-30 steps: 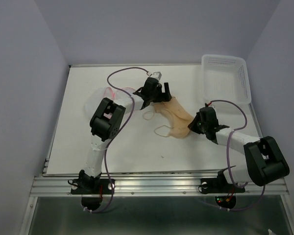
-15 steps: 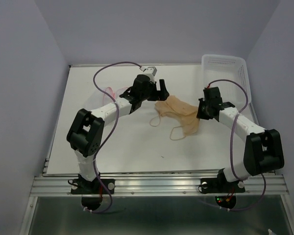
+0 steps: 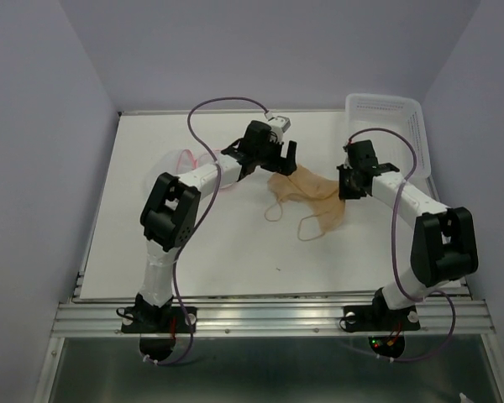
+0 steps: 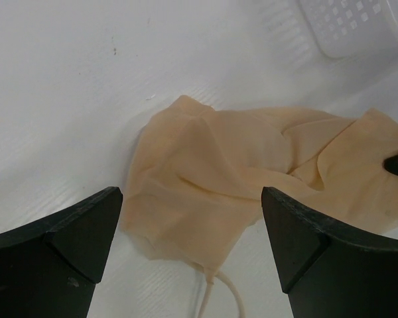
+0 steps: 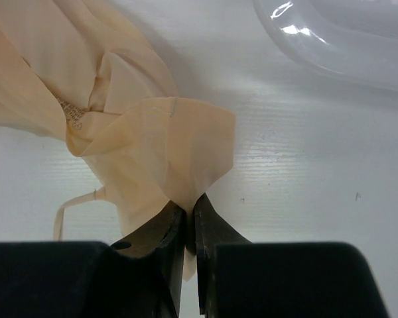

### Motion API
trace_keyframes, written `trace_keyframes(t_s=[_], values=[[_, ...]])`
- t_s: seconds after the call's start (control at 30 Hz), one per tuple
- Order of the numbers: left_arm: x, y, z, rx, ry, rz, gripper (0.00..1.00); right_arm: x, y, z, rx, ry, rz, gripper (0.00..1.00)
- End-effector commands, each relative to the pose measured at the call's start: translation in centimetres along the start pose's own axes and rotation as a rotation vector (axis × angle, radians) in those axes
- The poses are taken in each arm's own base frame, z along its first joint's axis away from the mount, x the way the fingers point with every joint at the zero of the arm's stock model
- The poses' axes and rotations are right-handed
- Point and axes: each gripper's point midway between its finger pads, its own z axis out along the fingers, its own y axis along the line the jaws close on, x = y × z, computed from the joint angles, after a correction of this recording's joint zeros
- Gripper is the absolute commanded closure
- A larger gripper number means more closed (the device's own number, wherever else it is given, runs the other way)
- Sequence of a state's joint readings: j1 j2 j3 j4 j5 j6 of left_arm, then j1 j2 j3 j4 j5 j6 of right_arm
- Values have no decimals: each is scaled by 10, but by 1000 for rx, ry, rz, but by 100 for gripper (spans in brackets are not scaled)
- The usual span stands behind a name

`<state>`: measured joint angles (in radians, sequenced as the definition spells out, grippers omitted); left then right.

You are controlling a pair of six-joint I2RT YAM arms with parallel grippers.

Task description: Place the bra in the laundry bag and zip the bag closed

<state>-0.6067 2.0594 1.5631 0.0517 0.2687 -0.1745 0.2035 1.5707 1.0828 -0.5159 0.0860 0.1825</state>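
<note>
The peach-beige bra lies spread on the white table between the two arms, its pale looped straps trailing toward the near side. My right gripper is shut on the bra's right edge. My left gripper is open just above the bra's left end, jaws wide on either side of it. The laundry bag, white mesh with pink trim, lies at the left, mostly hidden behind the left arm.
A rigid white perforated basket stands at the back right corner, close behind the right gripper; its rim shows in the right wrist view and the left wrist view. Purple cables loop above both arms.
The right gripper has carried the bra's right edge back and rightward toward the basket. The left gripper swung about and now hovers open over the bra's left end.
</note>
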Motion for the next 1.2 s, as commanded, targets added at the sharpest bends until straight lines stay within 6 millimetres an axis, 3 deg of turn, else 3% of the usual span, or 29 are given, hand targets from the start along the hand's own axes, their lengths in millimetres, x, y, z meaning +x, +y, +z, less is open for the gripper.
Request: trace_keyframes(t_s=[0.0, 0.07, 0.3, 0.43, 0.47, 0.57, 0.73, 0.93, 1.17], values=[[-35, -21, -9, 31, -51, 105, 1, -8, 11, 0, -65, -2, -46, 87], [-34, -18, -7, -21, -56, 104, 1, -13, 15, 4, -88, -24, -69, 87], [-4, 8, -2, -215, 57, 93, 2, -25, 50, 16, -203, -61, -220, 91], [-5, 21, -6, -301, 54, 99, 6, -44, 65, 21, -220, -99, -309, 92], [-7, 23, -7, -316, 48, 95, 13, -48, 66, 22, -219, -102, -309, 92], [-8, 27, -6, -339, 44, 91, 19, -58, 68, 21, -219, -124, -320, 91], [-4, 42, -5, -428, 64, 65, 35, -59, 66, 20, -208, -129, -322, 90], [3, 47, -18, -473, 68, 37, 37, -59, 62, 22, -185, -127, -323, 89], [9, 29, -2, -365, 82, -11, 37, -57, 62, 24, -187, -118, -322, 89]])
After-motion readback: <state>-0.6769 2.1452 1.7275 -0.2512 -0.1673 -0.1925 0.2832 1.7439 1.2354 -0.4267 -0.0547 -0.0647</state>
